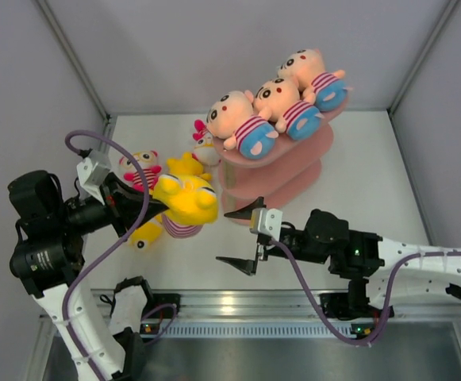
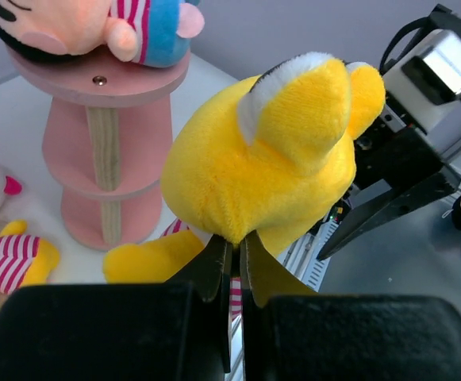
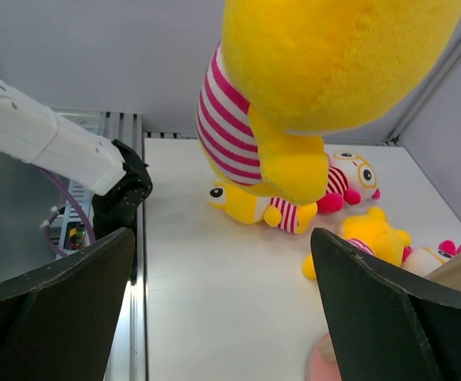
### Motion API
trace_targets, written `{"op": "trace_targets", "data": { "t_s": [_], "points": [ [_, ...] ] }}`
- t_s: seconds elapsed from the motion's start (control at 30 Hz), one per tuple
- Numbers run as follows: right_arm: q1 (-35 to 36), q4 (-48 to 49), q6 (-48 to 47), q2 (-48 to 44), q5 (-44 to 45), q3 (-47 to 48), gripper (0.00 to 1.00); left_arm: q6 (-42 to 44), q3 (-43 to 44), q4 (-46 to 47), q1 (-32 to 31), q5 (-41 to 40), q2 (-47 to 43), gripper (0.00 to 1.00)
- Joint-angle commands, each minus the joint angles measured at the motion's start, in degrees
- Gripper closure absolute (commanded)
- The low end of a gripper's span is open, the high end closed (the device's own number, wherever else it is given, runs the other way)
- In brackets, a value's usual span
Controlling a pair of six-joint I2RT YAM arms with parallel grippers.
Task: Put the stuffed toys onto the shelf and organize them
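Observation:
My left gripper (image 1: 147, 208) is shut on a yellow stuffed toy (image 1: 186, 200) in a striped shirt and holds it above the table, left of the pink shelf (image 1: 274, 171). The toy fills the left wrist view (image 2: 270, 167) and hangs at the top of the right wrist view (image 3: 325, 71). Three peach-skinned toys (image 1: 266, 107) in blue shorts lie on the shelf's top board. My right gripper (image 1: 242, 238) is open and empty, just in front of the shelf. Other toys lie on the table at the left: a yellow one (image 3: 266, 208), a pink-legged one (image 1: 141, 168), another yellow one (image 1: 184, 164).
A white-and-pink toy (image 1: 205, 147) lies against the shelf's left side. The shelf's post and lower boards show in the left wrist view (image 2: 103, 151). Grey walls enclose the table on three sides. A metal rail (image 1: 293, 302) runs along the near edge.

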Motion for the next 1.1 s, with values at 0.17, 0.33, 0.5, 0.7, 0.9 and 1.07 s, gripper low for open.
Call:
{"op": "trace_targets", "data": {
  "t_s": [0.17,0.33,0.5,0.7,0.9,1.07],
  "points": [
    [0.64,10.14,-1.24,5.88,-4.09,2.67,0.09,-5.70,5.43,2.24,0.12,12.56,-1.66,1.00],
    [0.03,12.51,-0.72,7.81,-5.05,2.94,0.09,-6.32,5.61,2.24,0.12,12.66,-2.46,1.00],
    [-1.47,16.91,1.92,10.18,-6.90,3.46,0.09,-6.50,5.52,2.16,0.20,12.66,-2.54,1.00],
    [-3.05,20.08,5.17,13.44,-9.10,4.87,0.11,-6.23,5.34,2.24,0.20,12.04,-2.72,1.00],
    [-4.28,22.89,7.37,13.09,-7.52,4.52,0.14,-6.15,5.25,2.24,0.20,12.30,-2.72,1.00],
    [-9.01,27.27,13.16,12.21,-9.18,0.92,0.16,-6.32,5.60,2.16,0.29,12.39,-2.72,1.00]
  ]
}}
